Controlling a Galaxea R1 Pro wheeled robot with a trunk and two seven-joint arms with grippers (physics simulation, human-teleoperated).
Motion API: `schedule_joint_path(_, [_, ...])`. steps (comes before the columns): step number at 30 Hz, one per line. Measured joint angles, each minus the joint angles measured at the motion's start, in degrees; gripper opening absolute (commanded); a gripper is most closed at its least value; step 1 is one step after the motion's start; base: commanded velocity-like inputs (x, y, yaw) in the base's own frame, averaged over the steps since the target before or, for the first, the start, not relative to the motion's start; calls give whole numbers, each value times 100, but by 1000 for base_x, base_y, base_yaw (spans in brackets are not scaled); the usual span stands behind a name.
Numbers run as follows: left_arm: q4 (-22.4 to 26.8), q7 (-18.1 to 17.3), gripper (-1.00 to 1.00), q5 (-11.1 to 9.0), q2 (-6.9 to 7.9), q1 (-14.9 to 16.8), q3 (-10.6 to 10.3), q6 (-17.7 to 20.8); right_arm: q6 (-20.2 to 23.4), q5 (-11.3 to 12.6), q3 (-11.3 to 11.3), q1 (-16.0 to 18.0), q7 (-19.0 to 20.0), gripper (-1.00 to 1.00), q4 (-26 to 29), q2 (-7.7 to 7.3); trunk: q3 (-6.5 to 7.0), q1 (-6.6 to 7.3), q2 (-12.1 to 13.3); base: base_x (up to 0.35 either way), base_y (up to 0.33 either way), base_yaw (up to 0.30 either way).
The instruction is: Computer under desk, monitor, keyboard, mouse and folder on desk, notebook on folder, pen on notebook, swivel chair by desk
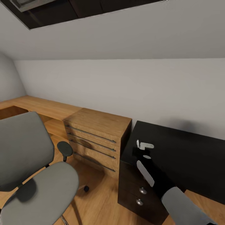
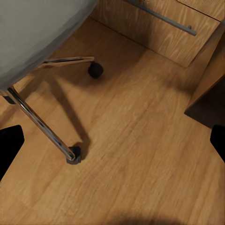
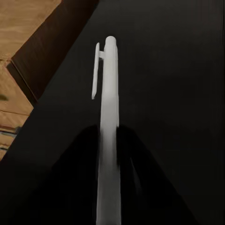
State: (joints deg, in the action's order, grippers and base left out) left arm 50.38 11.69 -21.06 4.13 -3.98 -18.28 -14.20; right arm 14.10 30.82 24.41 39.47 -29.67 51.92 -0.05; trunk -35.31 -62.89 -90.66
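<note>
We see the right gripper holding the pen over the glossy black top of the bench, near the corner that adjoins the wooden dresser. In the right wrist view the dark fingers are clamped on the lower barrel of the pen, one on each side. The long axis of the pen runs straight out along the fingers, clip end foremost, and the clip sits on the side facing the dresser. In the head view the right gripper hangs above the drawer unit of the bench, close to the corner by the dresser.

We judge the step in hand to be carrying the pen toward its stacking place. Neither notebook nor folder appears on the part of the bench we can see, so we would keep the grip firm and the barrel level until the target is found. To set it down well, we would bring the pen low and parallel to the surface before opening, since a round barrel dropped at a tilt is likely to roll.

The left gripper points at the wood floor beside the chrome base of the swivel chair; its dark fingers stand well apart and hold nothing.
</note>
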Motion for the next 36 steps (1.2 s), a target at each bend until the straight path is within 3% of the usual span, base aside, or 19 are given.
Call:
schedule_joint_path(2, [0, 0, 100, -1, 0, -1, -1, 0, 145, 85, -14, -258, -36, -100, 561, -111, 36, 44, 80, 0, 0, 0])
schedule_joint_path(5, [0, 0, 100, -3, 0, 0, -5, 6, 316, 347, -44, -825, -228, -100, 1886, -403, 90, 110, 201, 0, 0, 0])
schedule_joint_path(8, [0, 0, 100, -4, 0, -1, -2, 7, 364, 553, -71, -1154, -409, -100, 2669, -608, 108, 133, 242, 0, 0, 0])
schedule_joint_path(11, [0, 0, 100, -2, 0, -1, 0, 6, 377, 801, -99, -1340, -521, -100, 3110, -725, 108, 133, 242, 0, 0, 0])
schedule_joint_path(17, [0, 0, 100, -1, 0, -2, 7, 0, 353, 1169, -175, -1467, -734, -100, 3453, -790, 108, 133, 243, 0, 0, 0])
schedule_joint_path(23, [-1, 6, 100, -1, 0, -1, 8, 1, 241, 1222, -189, -1479, -896, -100, 3515, -794, 108, 132, 243, 0, 0, -29])
schedule_joint_path(24, [-2, 8, 100, -1, 0, -1, 7, 0, 87, 1237, -202, -1489, -1187, -100, 3527, -805, 109, 132, 243, 0, 0, -217])
schedule_joint_path(26, [-2, 9, 100, -1, 0, -1, 6, 0, 71, 1245, -242, -1491, -1228, -100, 3526, -803, 109, 132, 243, 0, 0, -244])
schedule_joint_path(27, [-2, 9, 100, -1, 0, 0, 6, 0, 67, 1262, -292, -1492, -1241, -100, 3524, -802, 109, 132, 243, -109, 0, -288])
schedule_joint_path(28, [-2, 9, 100, -1, 0, -1, 6, -1, 66, 1588, -535, -1494, -1263, -100, 3513, -806, 109, 131, 243, -170, 0, -291])
schedule_joint_path(30, [-2, 9, 100, -1, 0, 0, 6, 4, 65, 1928, -827, -1500, -1271, -100, 3500, -808, 109, 130, 243, -236, 0, -294])
schedule_joint_path(32, [-2, 9, 100, -1, 0, -1, 6, 5, 64, 2087, -1005, -1512, -1276, -100, 3495, -808, 109, 130, 243, -277, 0, -295])
schedule_joint_path(36, [-2, 9, 100, 0, 0, 0, 6, 8, 68, 2416, -1623, -1636, -1287, -100, 3490, -806, 107, 129, 243, -309, 0, -273])
